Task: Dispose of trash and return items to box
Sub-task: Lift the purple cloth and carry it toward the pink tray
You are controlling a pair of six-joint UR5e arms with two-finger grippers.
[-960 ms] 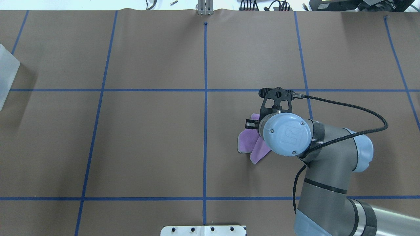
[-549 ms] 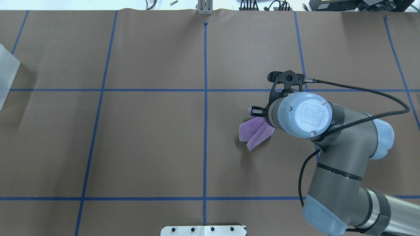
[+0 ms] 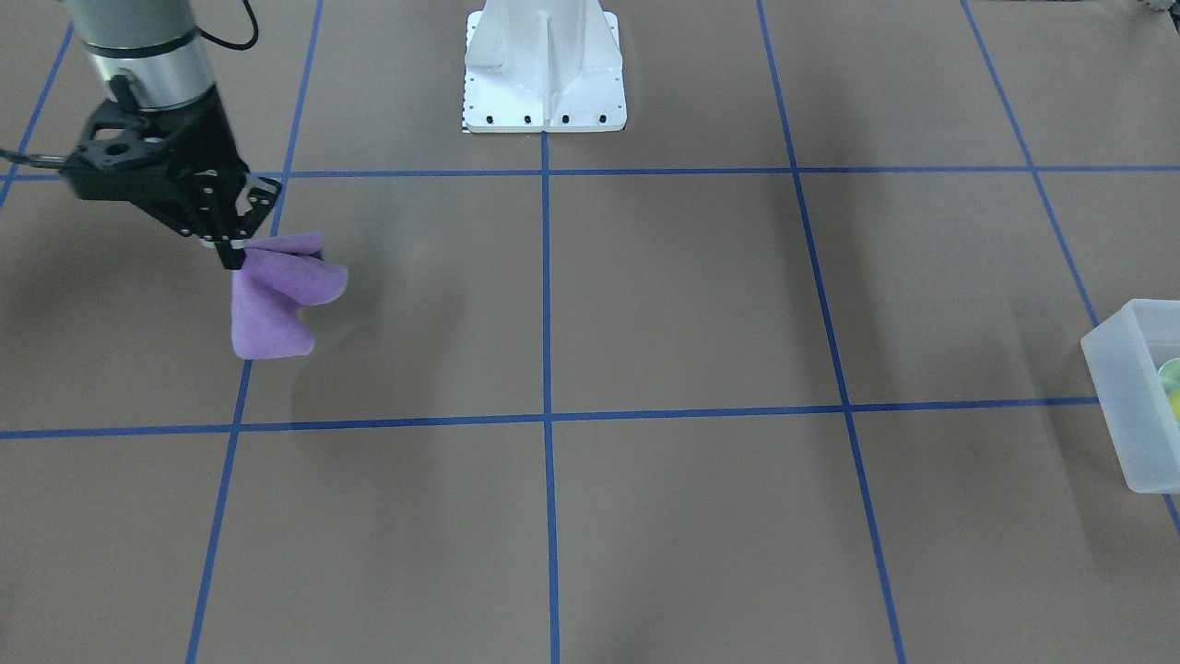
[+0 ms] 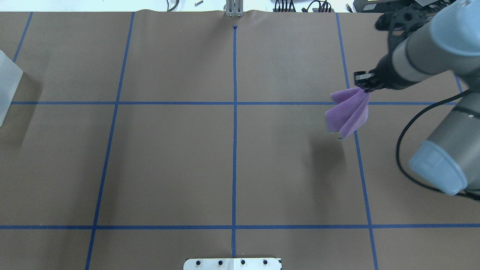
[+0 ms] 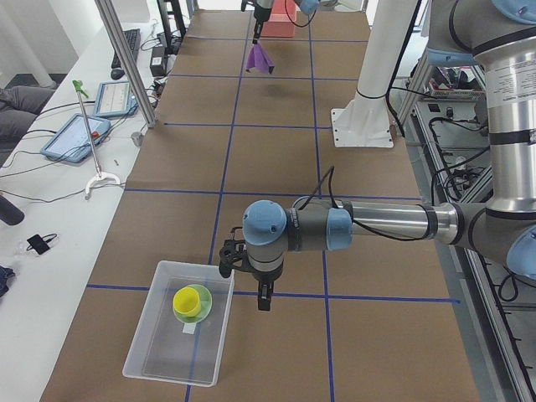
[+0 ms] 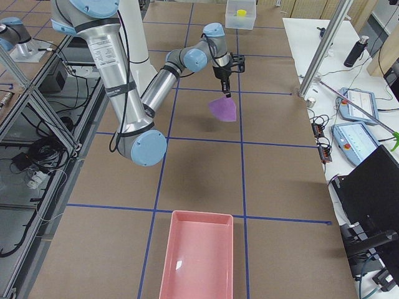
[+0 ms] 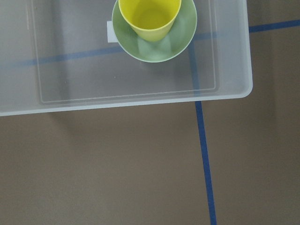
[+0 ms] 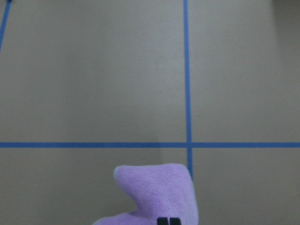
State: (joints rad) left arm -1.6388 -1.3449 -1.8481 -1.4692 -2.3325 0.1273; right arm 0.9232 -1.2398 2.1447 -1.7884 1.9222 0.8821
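My right gripper (image 4: 363, 85) is shut on a purple cloth (image 4: 347, 112) and holds it hanging above the table, right of centre. The cloth also shows in the front-facing view (image 3: 277, 295), under the gripper (image 3: 232, 256). The frosted-white box (image 7: 140, 100) sits at the table's left end (image 5: 159, 352). Inside it the yellow cup (image 7: 149, 16) stands in the mint-green bowl (image 7: 157, 49). My left gripper (image 5: 264, 301) hovers just beside the box, on the side nearer the table's middle. I cannot tell if it is open or shut.
A pink tray (image 6: 198, 261) lies at the table's right end. The white robot base (image 3: 544, 65) stands at the near edge's middle. Blue tape lines cross the brown table. Tablets and cables lie on the side bench (image 5: 79, 138).
My right arm has lifted the purple cloth off the table and carried it right and farther from the robot. The box has not moved.
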